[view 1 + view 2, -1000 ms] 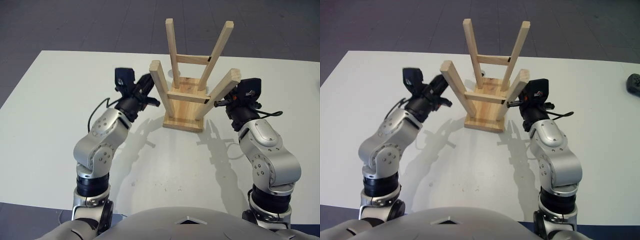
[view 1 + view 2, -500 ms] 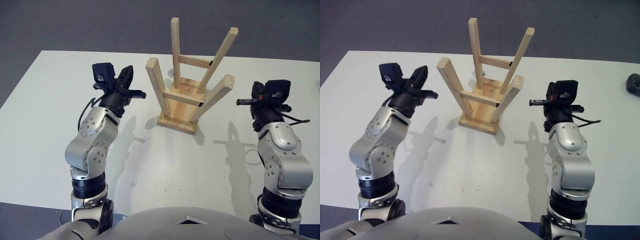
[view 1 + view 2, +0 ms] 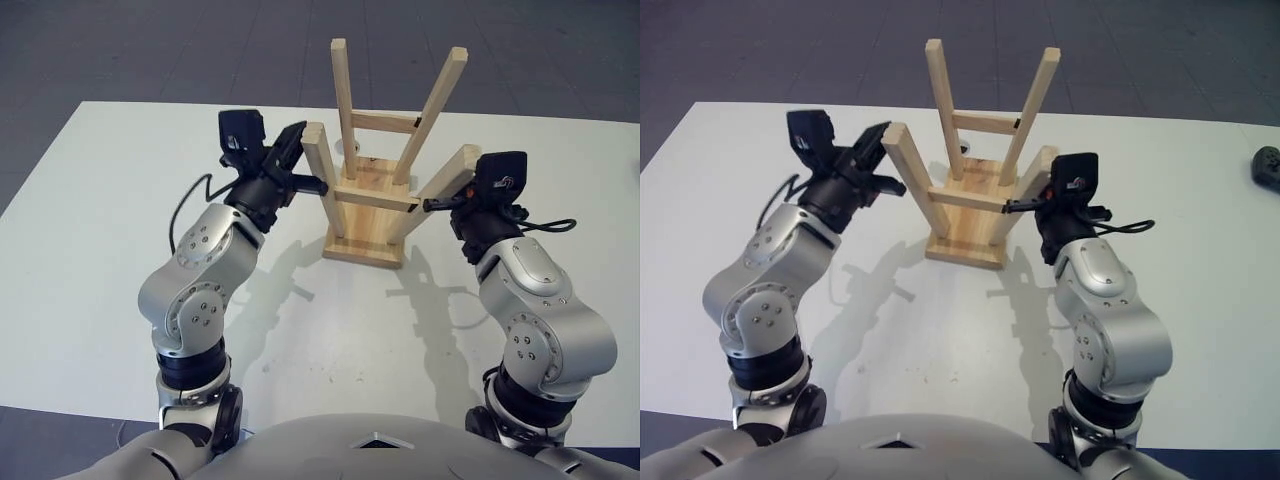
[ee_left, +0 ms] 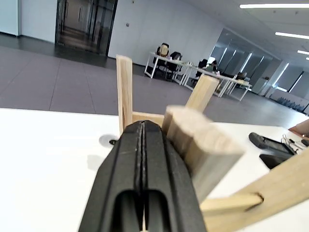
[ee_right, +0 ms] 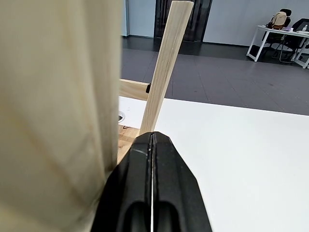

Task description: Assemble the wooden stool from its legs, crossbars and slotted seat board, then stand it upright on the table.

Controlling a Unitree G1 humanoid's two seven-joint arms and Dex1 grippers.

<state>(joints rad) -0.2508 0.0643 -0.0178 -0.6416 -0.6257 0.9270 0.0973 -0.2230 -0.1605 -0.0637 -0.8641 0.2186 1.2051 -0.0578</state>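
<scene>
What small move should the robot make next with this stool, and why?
Probably move the left gripper and right gripper up and away from the near legs: both are shut beside them, and the stool is upside down, seat board on the table.

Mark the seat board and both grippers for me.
seat board (image 3: 364,251), left eye view, near edge of the board.
left gripper (image 4: 141,129), left wrist view, tip where the fingers meet.
right gripper (image 5: 152,139), right wrist view, tip where the fingers meet.
</scene>
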